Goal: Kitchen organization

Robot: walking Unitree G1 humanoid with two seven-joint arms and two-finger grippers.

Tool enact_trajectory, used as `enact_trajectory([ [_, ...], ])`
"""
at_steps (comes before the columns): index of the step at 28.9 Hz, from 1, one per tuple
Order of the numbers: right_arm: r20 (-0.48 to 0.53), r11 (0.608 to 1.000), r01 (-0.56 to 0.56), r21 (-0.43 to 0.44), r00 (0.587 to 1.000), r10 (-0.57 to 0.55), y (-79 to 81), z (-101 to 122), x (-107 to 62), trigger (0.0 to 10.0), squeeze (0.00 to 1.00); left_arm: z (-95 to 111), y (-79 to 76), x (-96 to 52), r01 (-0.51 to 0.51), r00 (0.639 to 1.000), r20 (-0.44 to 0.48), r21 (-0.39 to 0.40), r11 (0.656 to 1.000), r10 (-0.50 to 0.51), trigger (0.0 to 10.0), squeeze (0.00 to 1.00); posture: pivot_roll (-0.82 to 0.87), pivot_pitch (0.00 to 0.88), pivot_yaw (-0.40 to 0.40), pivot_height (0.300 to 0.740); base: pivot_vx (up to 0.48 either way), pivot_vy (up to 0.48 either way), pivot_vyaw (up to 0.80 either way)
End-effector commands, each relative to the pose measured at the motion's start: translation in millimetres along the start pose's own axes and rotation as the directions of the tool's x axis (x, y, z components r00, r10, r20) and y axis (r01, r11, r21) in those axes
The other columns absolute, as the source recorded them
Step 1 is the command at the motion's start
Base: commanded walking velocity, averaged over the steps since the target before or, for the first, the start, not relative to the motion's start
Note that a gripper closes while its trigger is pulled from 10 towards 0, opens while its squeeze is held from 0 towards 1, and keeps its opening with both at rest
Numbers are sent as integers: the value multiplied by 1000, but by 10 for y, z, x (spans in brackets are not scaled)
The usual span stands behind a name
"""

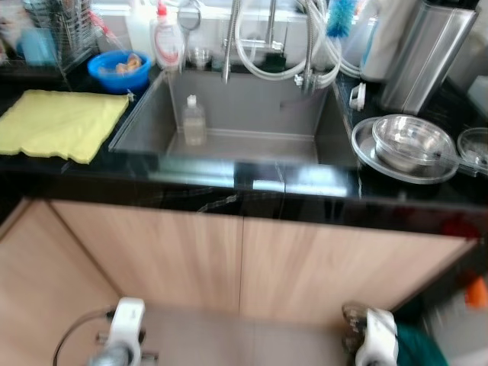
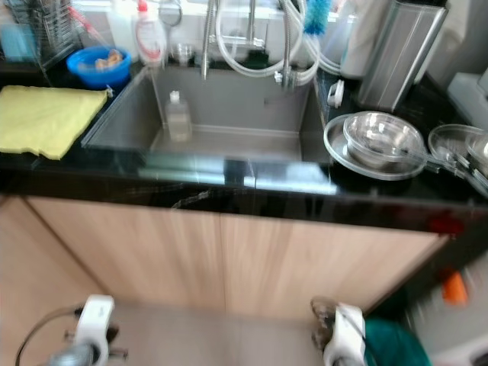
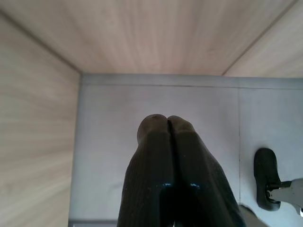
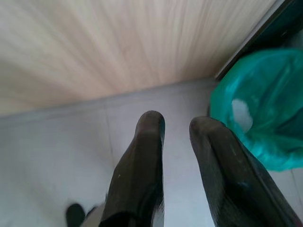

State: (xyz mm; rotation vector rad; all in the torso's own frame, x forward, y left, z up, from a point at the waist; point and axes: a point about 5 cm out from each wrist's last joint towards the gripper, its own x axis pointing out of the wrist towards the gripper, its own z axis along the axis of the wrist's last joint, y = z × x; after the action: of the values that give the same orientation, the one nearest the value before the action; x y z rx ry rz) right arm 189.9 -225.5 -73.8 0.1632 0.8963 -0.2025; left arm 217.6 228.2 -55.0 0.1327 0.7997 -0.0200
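A steel sink [image 1: 252, 103] is set in a black counter [image 1: 229, 179], and a small clear bottle [image 1: 194, 122] stands inside it. A yellow cloth [image 1: 61, 122] lies on the counter to the left, with a blue bowl [image 1: 118, 70] behind it. On the right a steel bowl [image 1: 412, 141] rests on a round plate [image 1: 366, 149]. Both arms hang low in front of the wooden cabinet doors [image 1: 244, 259]. My left gripper [image 3: 167, 124] is shut on nothing above the grey floor. My right gripper [image 4: 176, 125] is open and holds nothing.
A dish soap bottle [image 1: 167, 38], a faucet with hoses [image 1: 229, 38] and a blue brush [image 1: 341, 17] stand behind the sink. A tall steel canister [image 1: 427, 57] is at the back right, a wire rack [image 1: 53, 30] at the back left. A green bag [image 4: 260, 109] lies on the floor by my right gripper.
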Motion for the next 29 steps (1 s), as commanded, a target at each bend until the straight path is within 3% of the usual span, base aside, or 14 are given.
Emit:
enact_trajectory([
  [1,-2,1000,-2,9,1000,2,21,-13,1,10000,0,-125,32,-33,-6,999,-46,23,1000,7,10000,0,21,1,-3,740,0,-368,-613],
  [5,-2,1000,-4,9,1000,4,25,-10,2,10000,0,-124,29,-33,-12,999,-41,-7,1000,12,10000,0,24,0,-3,740,0,-194,-614],
  [18,-8,1000,-11,-4,1000,11,25,-20,0,10000,0,-91,17,-24,-10,1000,-27,3,1000,10,10000,0,35,0,-9,740,0,0,-615],
  [29,4,1000,-20,3,1000,20,13,-40,-9,10000,0,-87,17,-26,-12,1000,-15,2,1000,12,10000,0,36,0,-15,740,0,0,0],
])
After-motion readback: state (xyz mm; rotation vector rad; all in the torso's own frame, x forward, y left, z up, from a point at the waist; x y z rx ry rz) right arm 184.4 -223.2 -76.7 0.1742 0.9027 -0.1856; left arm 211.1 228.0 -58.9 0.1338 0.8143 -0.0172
